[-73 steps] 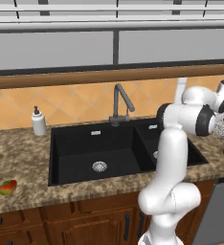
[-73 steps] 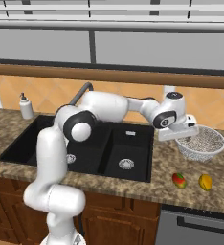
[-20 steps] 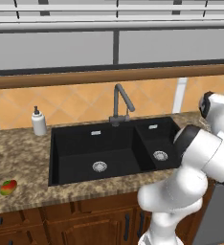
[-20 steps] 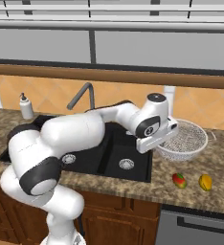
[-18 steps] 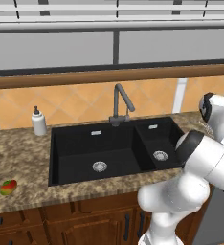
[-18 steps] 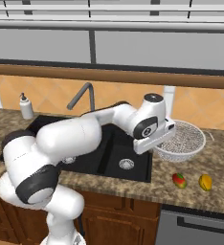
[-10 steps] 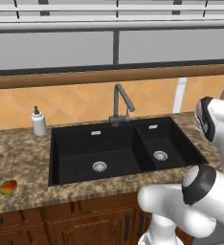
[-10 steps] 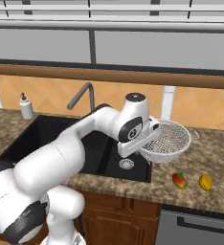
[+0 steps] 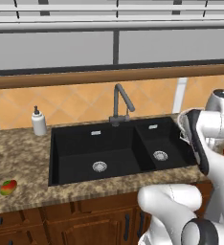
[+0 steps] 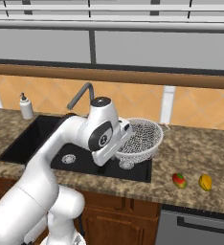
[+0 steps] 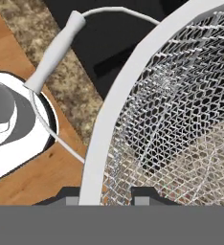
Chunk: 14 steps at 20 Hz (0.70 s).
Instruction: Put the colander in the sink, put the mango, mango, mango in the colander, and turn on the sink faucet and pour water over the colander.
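My gripper (image 10: 120,142) is shut on the rim of the colander (image 10: 141,138), a silvery mesh bowl held in the air, tilted, above the right edge of the black sink (image 10: 33,136). In the hand view the fingertips (image 11: 145,194) straddle the colander (image 11: 181,119) rim, with one wire handle (image 11: 54,52) at upper left. Two mangos (image 10: 179,180) (image 10: 205,182) lie on the counter to the right of the sink. A third mango (image 9: 7,187) lies on the counter far left of the sink (image 9: 109,148). The dark faucet (image 10: 80,98) (image 9: 119,103) stands behind the basins; no water runs.
A white soap dispenser (image 9: 39,122) (image 10: 25,106) stands at the sink's back left corner. Speckled granite counter (image 10: 190,153) runs on both sides, with a tiled backsplash and window behind. My own arm blocks much of the right side in the left base view.
The arm has swung left, carrying the colander from above the right counter to above the sink's right edge. The mangos have not moved.
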### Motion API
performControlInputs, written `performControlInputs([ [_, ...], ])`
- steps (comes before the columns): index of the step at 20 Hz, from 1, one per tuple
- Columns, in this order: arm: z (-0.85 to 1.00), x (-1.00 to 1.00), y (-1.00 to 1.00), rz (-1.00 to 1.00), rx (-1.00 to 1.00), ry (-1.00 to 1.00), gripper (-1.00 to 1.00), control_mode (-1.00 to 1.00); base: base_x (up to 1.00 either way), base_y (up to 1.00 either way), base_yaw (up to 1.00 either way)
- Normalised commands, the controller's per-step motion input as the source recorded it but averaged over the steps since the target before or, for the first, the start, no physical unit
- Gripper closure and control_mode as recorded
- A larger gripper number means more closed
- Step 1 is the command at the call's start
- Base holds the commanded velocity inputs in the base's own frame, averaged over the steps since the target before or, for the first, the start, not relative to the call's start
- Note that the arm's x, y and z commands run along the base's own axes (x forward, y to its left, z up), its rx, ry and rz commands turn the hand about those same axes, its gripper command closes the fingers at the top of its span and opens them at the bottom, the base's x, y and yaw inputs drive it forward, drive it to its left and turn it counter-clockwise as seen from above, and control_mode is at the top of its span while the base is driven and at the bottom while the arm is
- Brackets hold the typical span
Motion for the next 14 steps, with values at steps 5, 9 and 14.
performControlInputs([
  [5, 0.11, -0.45, 0.87, 0.02, 0.0, 0.0, 1.0, -1.0, 0.0, 0.0, 0.0],
  [9, 0.15, -0.24, 0.96, 0.0, 0.0, 0.01, 1.0, -1.0, 0.0, 0.0, 0.0],
  [14, 0.15, -0.25, 0.82, 0.0, 0.03, 0.05, 1.0, -1.0, 0.0, 0.0, 0.0],
])
